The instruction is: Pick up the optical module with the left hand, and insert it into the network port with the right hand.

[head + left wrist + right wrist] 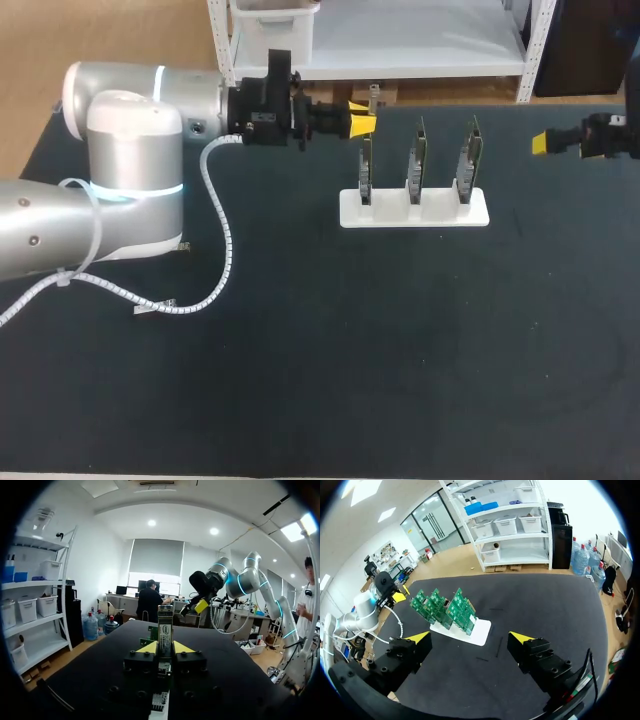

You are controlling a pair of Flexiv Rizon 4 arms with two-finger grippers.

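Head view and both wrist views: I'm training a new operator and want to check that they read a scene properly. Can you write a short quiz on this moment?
1. Count: how many green cards stand upright in the white stand?
2. True or false: the right gripper is shut on one of the cards.
3. Which gripper holds the optical module? A. the left gripper. B. the right gripper. C. neither.

Key
1. Three.
2. False: it is open and empty, away from the stand.
3. A.
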